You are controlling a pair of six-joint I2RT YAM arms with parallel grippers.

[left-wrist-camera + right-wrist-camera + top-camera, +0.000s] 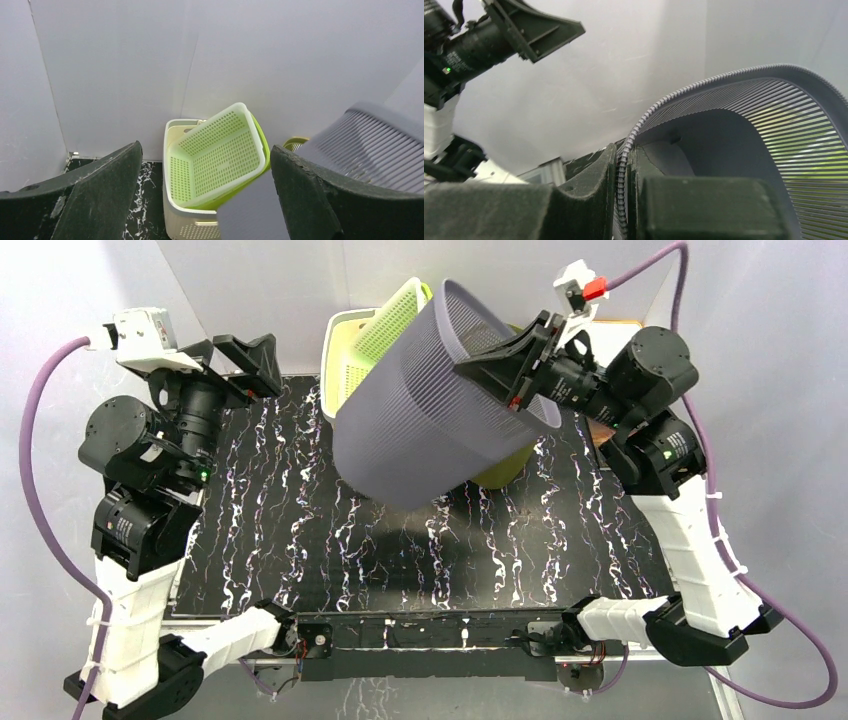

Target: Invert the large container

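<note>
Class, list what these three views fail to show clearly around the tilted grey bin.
- Top view: the bin covers most of the green basket and an olive object under its right side. That object cannot be identified.
- Left wrist view: the right edge cuts off the bin, so the grasp on it is unseen.
- Right wrist view: the right end effector fills the bottom. What lies behind shows only as green blur through the slats.

Grey slatted container (430,410), lime perforated basket (395,315), black table (300,530) veined white.
</note>
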